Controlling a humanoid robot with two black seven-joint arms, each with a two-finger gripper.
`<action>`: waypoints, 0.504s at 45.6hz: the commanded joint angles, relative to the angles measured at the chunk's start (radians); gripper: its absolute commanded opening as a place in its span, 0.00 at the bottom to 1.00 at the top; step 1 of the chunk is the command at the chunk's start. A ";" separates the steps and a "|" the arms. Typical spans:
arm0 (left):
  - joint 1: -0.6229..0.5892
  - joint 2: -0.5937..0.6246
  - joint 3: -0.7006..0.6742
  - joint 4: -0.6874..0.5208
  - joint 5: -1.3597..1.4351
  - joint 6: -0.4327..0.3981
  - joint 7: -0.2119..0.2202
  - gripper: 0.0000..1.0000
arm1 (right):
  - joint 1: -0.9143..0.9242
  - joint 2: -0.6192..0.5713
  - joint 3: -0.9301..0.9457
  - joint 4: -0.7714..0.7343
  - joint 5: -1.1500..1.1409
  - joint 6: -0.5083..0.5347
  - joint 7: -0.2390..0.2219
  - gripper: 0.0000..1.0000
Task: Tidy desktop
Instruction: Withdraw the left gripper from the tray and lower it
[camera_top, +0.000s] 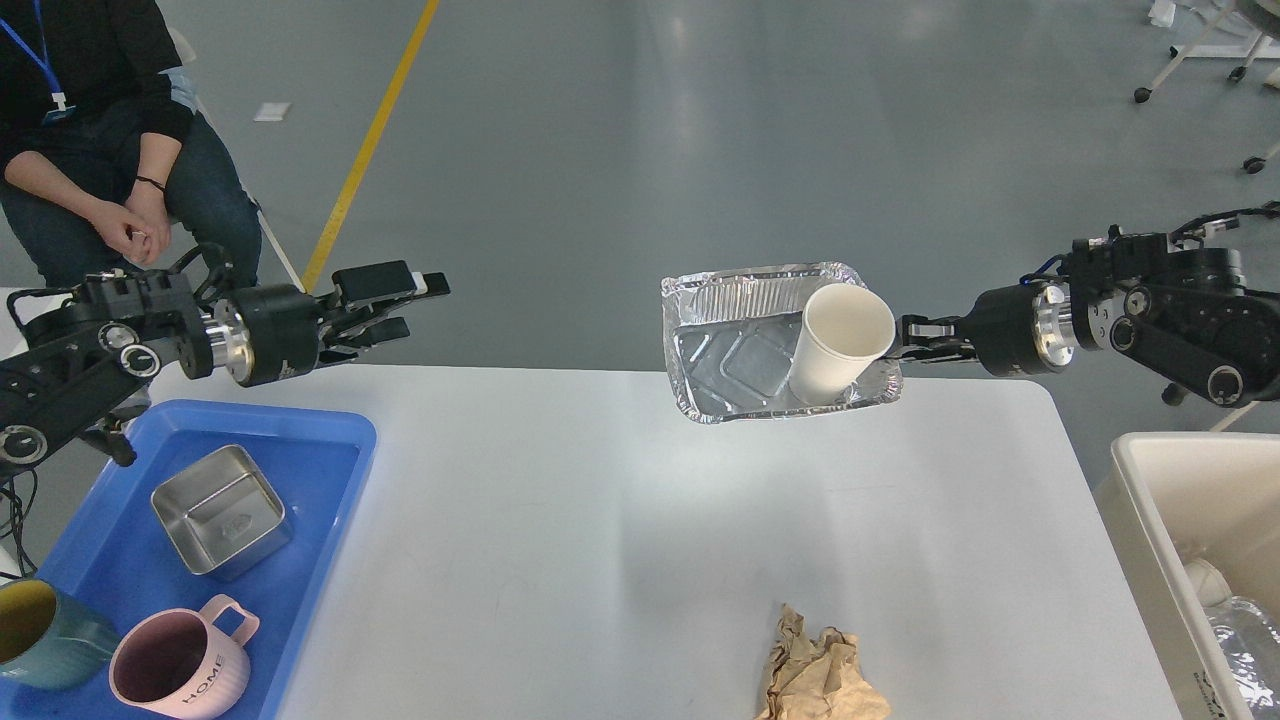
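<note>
At right of centre, the right gripper (903, 338) pinches the right rim of a foil tray (730, 345), holding it tilted above the far edge of the desktop (600, 540). A white paper cup (838, 343) leans inside the tray. At upper left, the left gripper (400, 300) hangs with its fingers parted, holding nothing. The desktop fills the lower middle of the frame. A crumpled brown paper (822, 678) lies at its near edge. On its left end sits a blue tray (330, 440) with a steel box (220, 510), a pink mug (180, 665) and a teal mug (45, 635). A cream bin (1150, 500) stands at lower right.
</note>
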 joint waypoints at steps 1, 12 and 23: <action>0.051 0.118 0.006 -0.032 -0.003 -0.001 -0.005 0.97 | -0.004 -0.001 0.002 -0.003 0.001 -0.001 0.000 0.00; 0.120 0.429 0.017 -0.181 0.001 -0.019 -0.137 0.97 | 0.009 0.001 0.013 -0.008 0.004 -0.004 0.000 0.00; 0.125 0.665 0.003 -0.200 -0.006 -0.148 -0.138 0.97 | 0.029 -0.036 0.011 0.003 0.008 0.010 -0.004 0.00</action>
